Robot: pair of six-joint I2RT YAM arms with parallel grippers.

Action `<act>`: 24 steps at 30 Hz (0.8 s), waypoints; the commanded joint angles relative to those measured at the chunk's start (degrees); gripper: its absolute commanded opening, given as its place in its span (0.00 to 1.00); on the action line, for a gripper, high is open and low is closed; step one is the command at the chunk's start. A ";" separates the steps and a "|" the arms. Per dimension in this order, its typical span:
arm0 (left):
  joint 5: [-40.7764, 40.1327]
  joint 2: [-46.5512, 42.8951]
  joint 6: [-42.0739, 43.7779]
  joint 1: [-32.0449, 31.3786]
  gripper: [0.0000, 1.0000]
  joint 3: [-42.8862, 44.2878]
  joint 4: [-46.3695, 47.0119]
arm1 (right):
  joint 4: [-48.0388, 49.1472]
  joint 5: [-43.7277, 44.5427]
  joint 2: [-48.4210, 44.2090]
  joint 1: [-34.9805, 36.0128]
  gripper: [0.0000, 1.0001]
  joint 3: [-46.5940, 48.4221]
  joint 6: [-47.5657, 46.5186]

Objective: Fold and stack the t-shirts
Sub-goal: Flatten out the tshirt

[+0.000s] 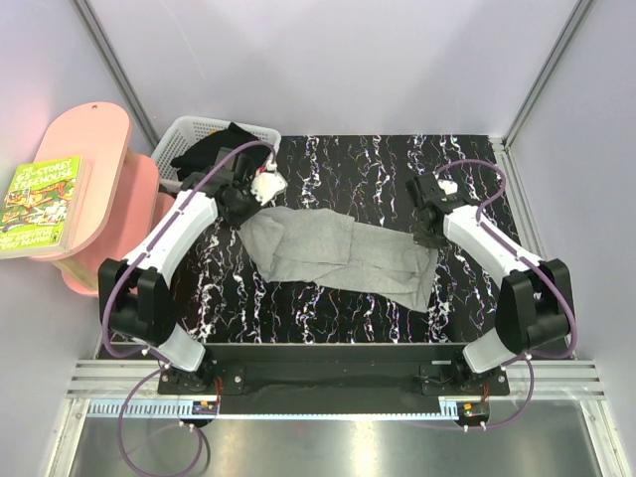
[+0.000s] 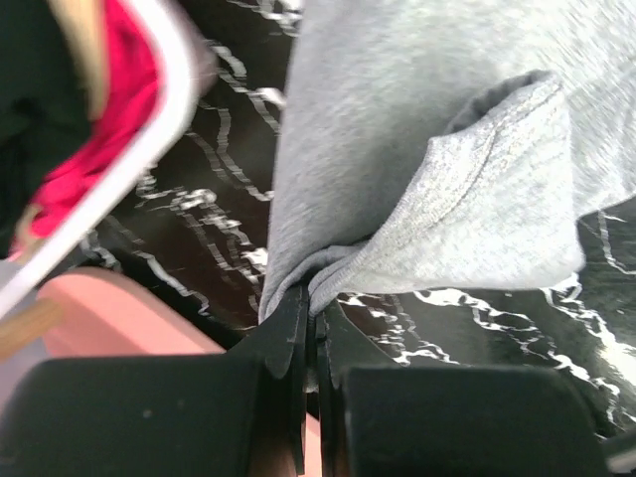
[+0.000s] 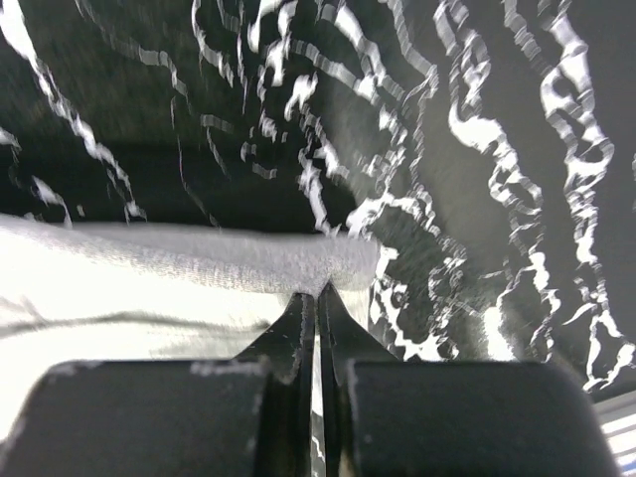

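The light heather-grey t-shirt (image 1: 338, 254) is stretched across the middle of the black marbled table (image 1: 368, 164) between my two grippers. My left gripper (image 1: 245, 211) is shut on the shirt's left end; in the left wrist view the jaws (image 2: 312, 303) pinch a bunched grey edge (image 2: 437, 199). My right gripper (image 1: 429, 238) is shut on the shirt's right end; in the right wrist view the closed jaws (image 3: 318, 296) grip the grey hem (image 3: 199, 268). The black t-shirt (image 1: 209, 149) lies in the white lattice basket (image 1: 184, 134) at the back left.
A pink stool (image 1: 94, 189) with a colourful book (image 1: 40, 204) stands left of the table. The basket rim (image 2: 149, 139), with red cloth (image 2: 109, 129) beside it, is close to my left gripper. Grey walls enclose the table.
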 commanded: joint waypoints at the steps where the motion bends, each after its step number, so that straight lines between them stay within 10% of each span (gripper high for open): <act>1: 0.51 -4.26 -0.73 -0.06 0.00 -4.07 0.69 | 0.82 8.81 -2.07 -0.26 0.00 7.84 0.82; 17: 3.32 -5.52 -3.37 -0.32 0.00 7.33 2.72 | 0.56 -1.43 -11.38 0.70 0.00 0.14 2.84; 24: 2.97 7.47 -10.48 -4.00 0.00 31.03 2.63 | -0.59 -24.18 -8.93 25.08 0.00 -1.91 -3.03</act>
